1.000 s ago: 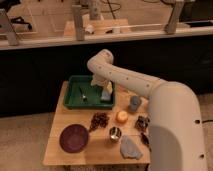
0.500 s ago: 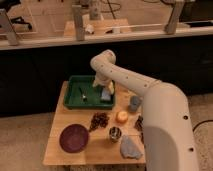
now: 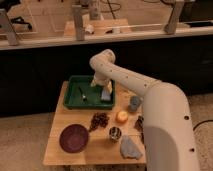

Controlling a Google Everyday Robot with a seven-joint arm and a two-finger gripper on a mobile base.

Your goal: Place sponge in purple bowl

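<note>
Camera view: gripper over tray, fingers apart, sponge just below tips. Straddle sponge squarely, clamp gently, lift clear of rim before swinging to purple bowl.

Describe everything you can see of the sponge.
The sponge is a small grey-blue rectangular block with flat faces, matte and soft-looking. It lies flat at the right end of the green tray, close to the tray's right wall and well apart from the purple bowl at the table's front left. The hand hangs open just above its left side; whether it touches the sponge cannot be told.
</note>
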